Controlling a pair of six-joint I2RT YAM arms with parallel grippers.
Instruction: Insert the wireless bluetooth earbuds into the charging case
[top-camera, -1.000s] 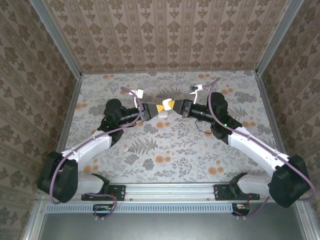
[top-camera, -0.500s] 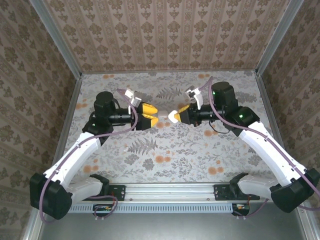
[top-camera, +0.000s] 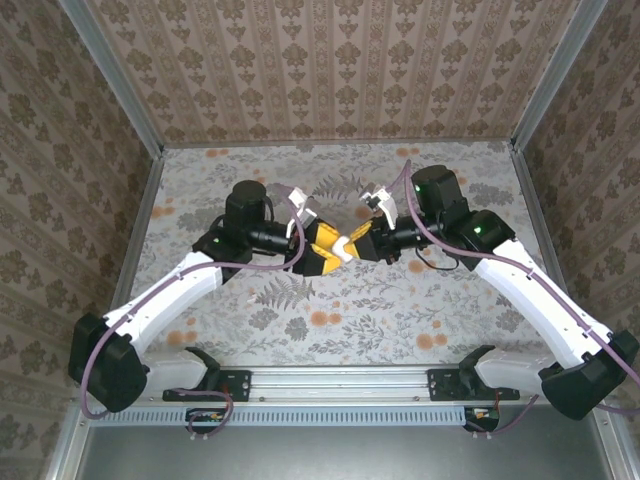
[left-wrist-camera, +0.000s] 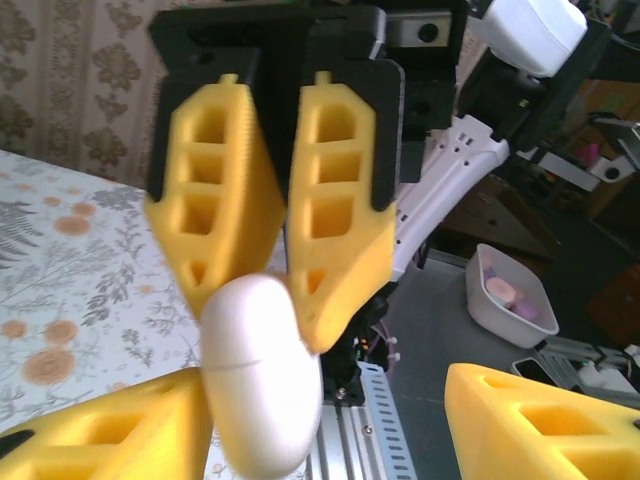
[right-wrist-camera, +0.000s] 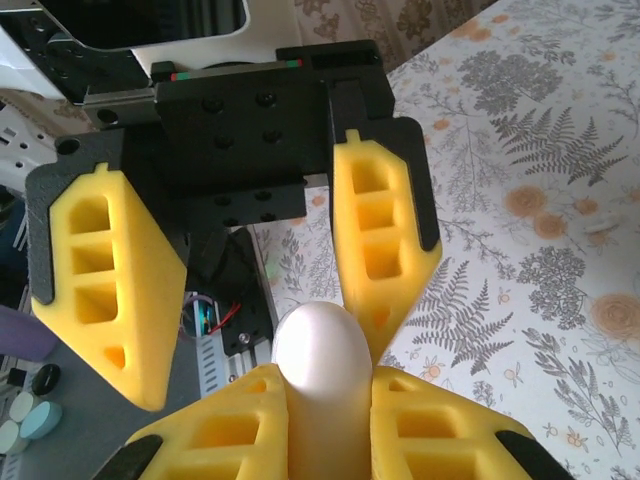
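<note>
Both arms were seen raised over the floral table (top-camera: 300, 310), wrists turned toward each other, grippers meeting nose to nose above the middle of the table.

Right gripper (top-camera: 350, 245): yellow fingers drawn in close and pinched on the charging case (top-camera: 343, 250), a smooth white rounded body. In the right wrist view the case was seen clamped between the two finger pads, its domed end standing out past the tips. In the left wrist view the same grip was seen from the front: both fingertips pressed on the upper end of the case, the rest hanging out below them, a thin seam line noted across its body. The case was held clear of the table.

Left gripper (top-camera: 333, 253): fingers spread wide, nothing held. In the right wrist view its two fingers (right-wrist-camera: 385, 240) were seen well apart, one on each side of the case's free end. In the left wrist view the case was seen between its own fingertips, close against one and well off the other; whether that finger was touching the case could not be told.

Earbuds: too small to be made out
</note>
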